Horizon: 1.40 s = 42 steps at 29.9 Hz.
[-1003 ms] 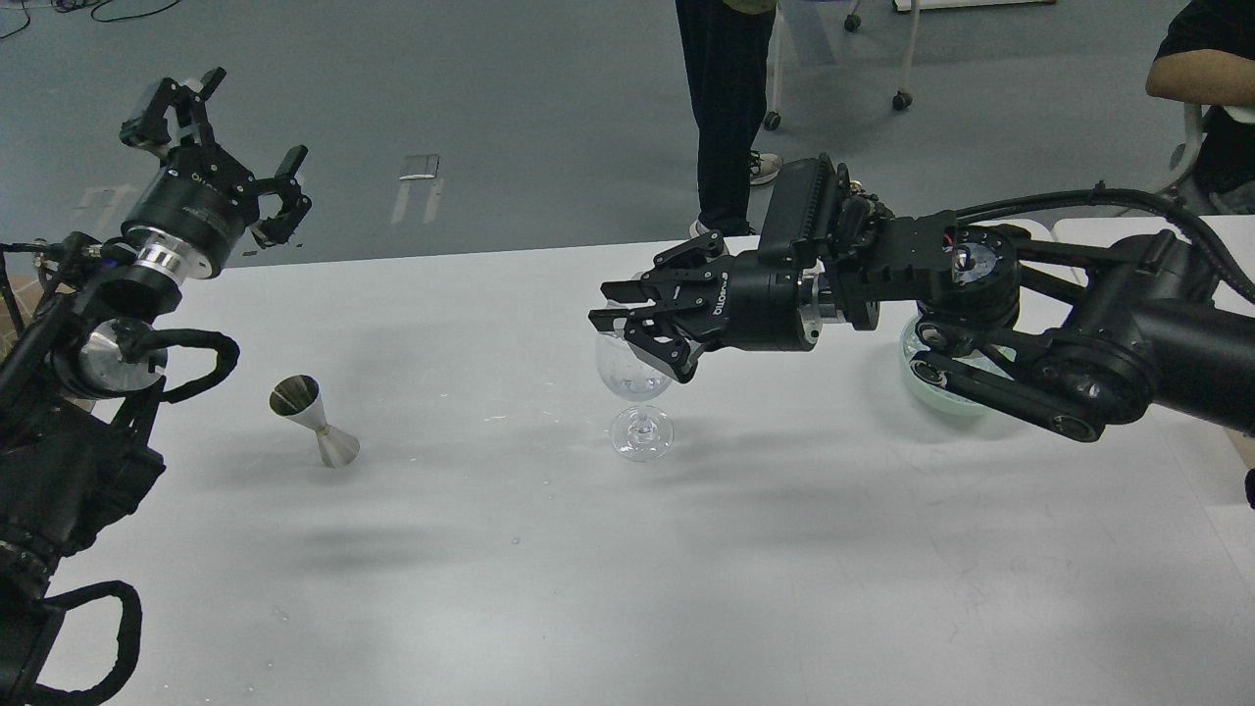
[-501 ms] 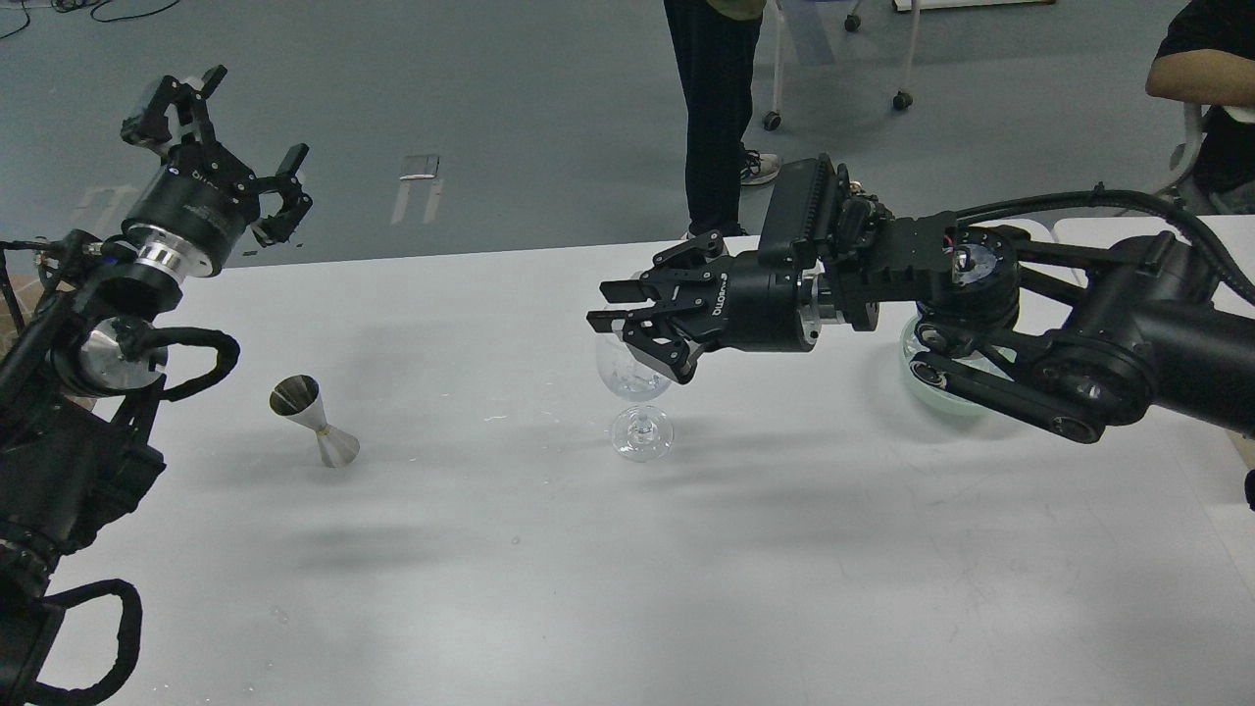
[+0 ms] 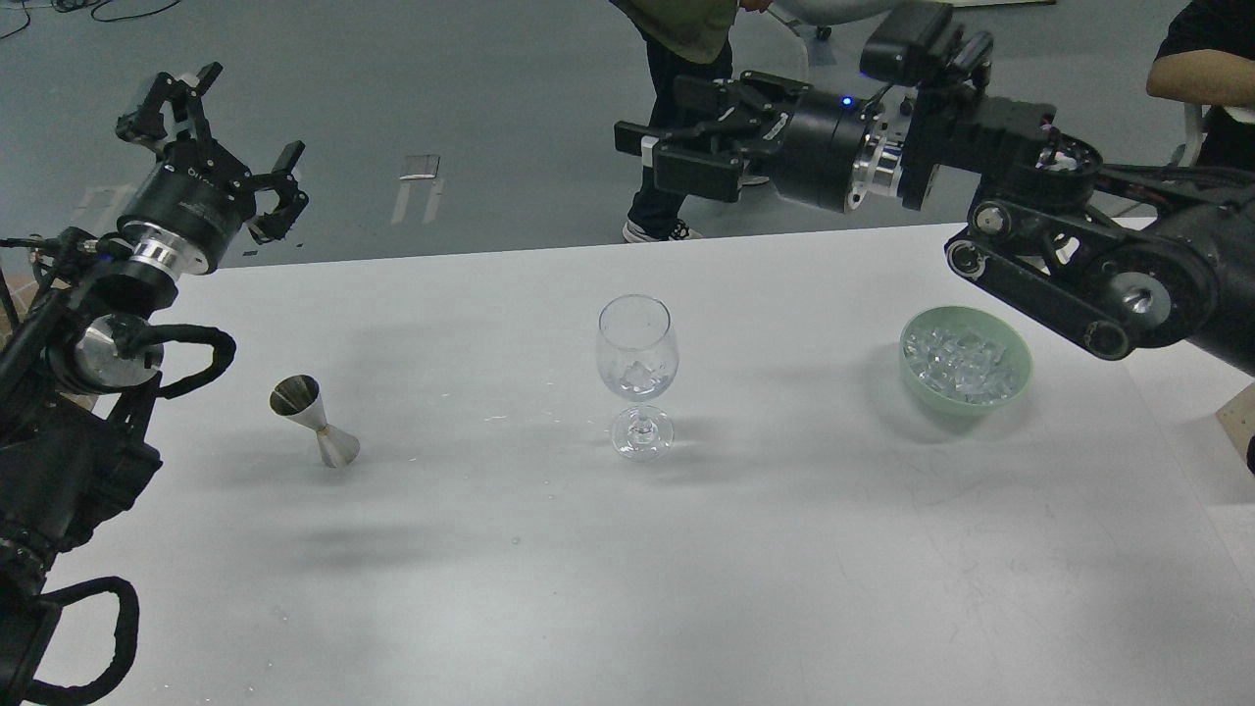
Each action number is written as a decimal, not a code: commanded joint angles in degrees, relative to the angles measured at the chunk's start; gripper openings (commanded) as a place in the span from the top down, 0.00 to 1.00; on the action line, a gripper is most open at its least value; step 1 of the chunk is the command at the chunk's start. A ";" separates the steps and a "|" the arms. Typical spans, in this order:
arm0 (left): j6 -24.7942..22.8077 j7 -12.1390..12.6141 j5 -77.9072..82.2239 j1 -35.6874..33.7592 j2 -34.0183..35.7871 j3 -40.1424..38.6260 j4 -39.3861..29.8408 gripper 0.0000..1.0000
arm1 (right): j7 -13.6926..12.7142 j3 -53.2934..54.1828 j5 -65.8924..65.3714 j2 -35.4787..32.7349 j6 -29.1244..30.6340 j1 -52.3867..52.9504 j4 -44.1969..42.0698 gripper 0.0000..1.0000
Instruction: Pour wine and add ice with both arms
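Note:
A clear wine glass stands upright at the middle of the white table with a few ice cubes in its bowl. A heap of ice lies in a pale green bowl at the right. A steel jigger stands tilted at the left. My right gripper is open and empty, raised high beyond the table's far edge, above and behind the glass. My left gripper is open and empty, held up at the far left.
A person's legs stand just behind the table's far edge near my right gripper. Another person's arm shows at the top right. Grey floor lies beyond the table.
My right arm has lifted up and back from the rim of the wine glass, uncovering the glass and the green bowl. The left arm has barely moved. The person behind has shifted.

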 commanded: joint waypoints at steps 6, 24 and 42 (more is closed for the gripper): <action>0.00 0.02 -0.56 -1.29 -0.10 -0.10 0.12 0.02 | -0.51 5.15 18.80 2.31 -0.61 0.25 -10.28 0.00; 0.00 2.73 -1.26 -2.35 1.39 0.16 0.74 0.02 | -1.56 12.45 46.66 7.68 2.11 0.52 -25.14 0.00; 0.00 8.54 -5.82 -2.26 0.25 -1.07 0.47 0.02 | -0.34 12.62 62.58 12.33 5.54 -0.01 -30.59 0.00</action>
